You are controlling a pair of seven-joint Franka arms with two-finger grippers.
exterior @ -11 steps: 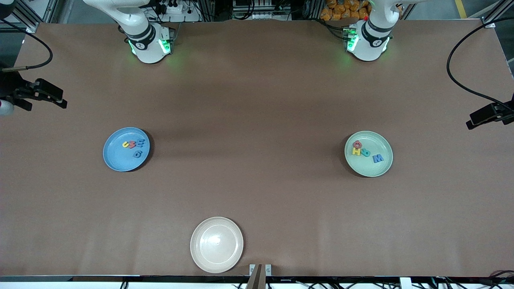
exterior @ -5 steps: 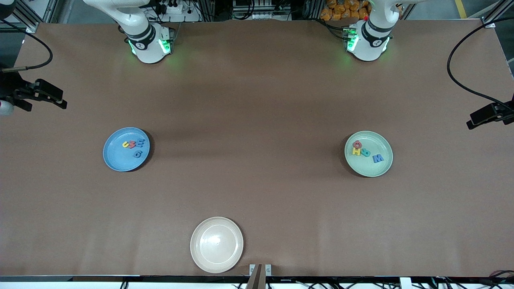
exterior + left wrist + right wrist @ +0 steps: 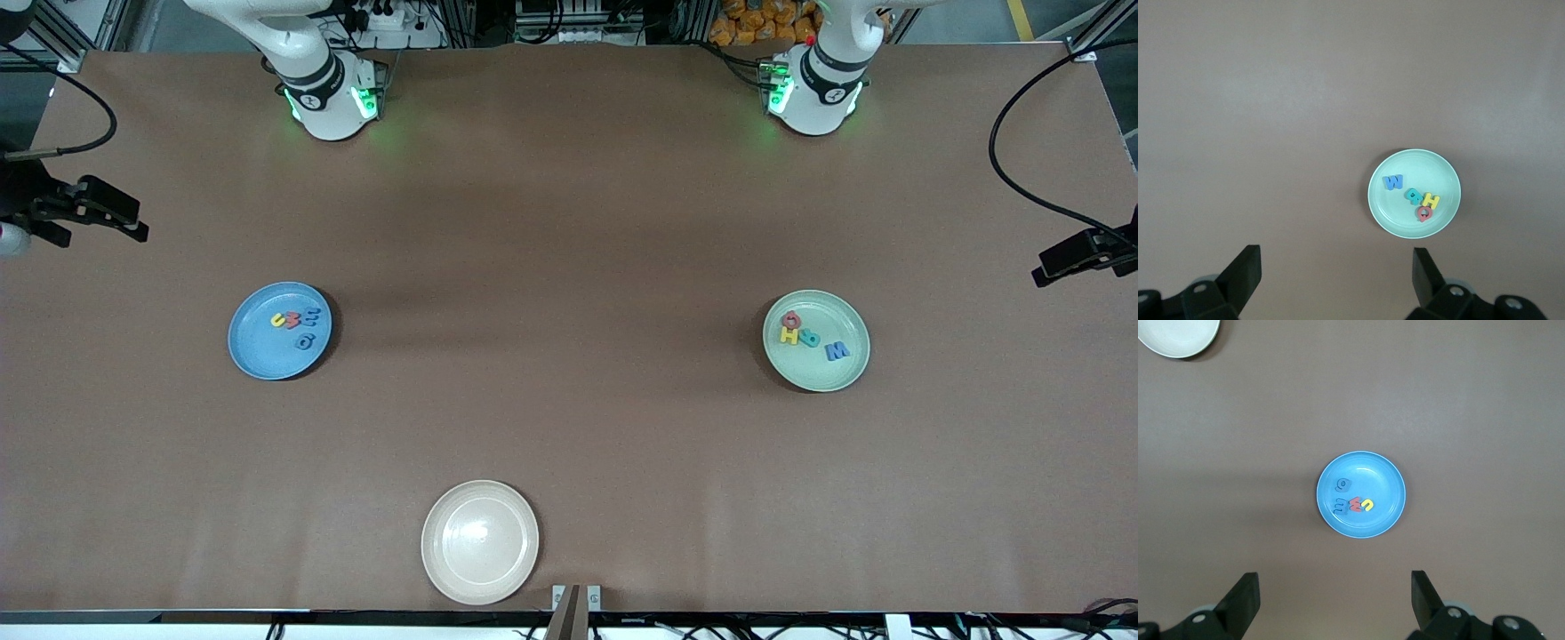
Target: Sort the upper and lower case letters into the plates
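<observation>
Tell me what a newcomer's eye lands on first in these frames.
Bright toy letters clustered in two plates: four in the blue plate toward the right arm's end, four in the mint plate toward the left arm's end. A bare cream plate sits nearest the front camera.

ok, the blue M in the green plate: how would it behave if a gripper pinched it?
The blue M looks small, flat and thick, probably light foam, stiff enough to pinch. Lying flat in the green plate, it likely won't roll, though it may slide on the smooth surface.

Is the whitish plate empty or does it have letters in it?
Empty. The cream plate shows only its bare shiny inside, while the letters lie in the blue plate and the mint green plate.
</observation>
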